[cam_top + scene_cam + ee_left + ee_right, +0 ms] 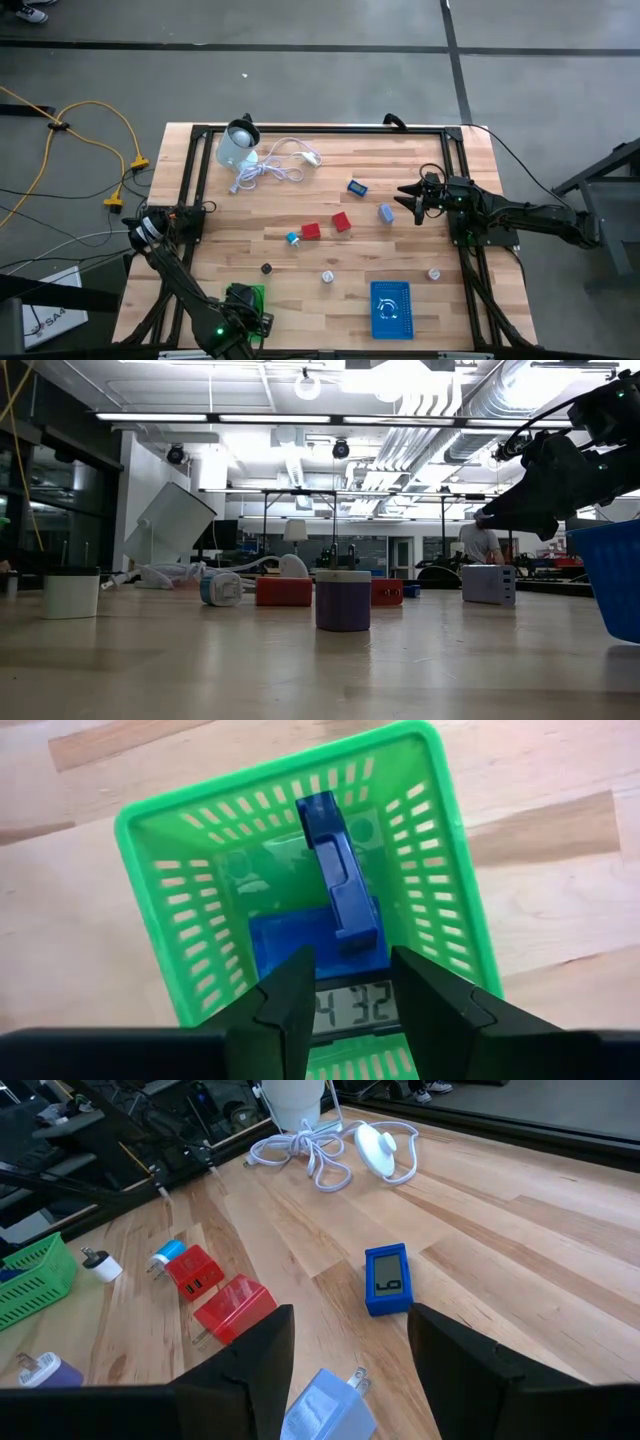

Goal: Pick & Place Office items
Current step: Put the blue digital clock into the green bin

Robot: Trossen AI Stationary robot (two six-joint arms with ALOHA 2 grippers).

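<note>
Your left claw [350,1005] hangs over the green basket [150,910] at the counter's [330,240] near left corner, fingers slightly parted and holding nothing, a blue clip [338,880] and a small digital clock [352,1008] lying inside. Mid-counter, two red blocks [215,1288] sit beside a small blue-capped piece [165,1254], with a blue timer [387,1280] farther right. Your right claw [350,1345] hovers, half open and empty, near a pale blue plug adapter [325,1405].
</note>
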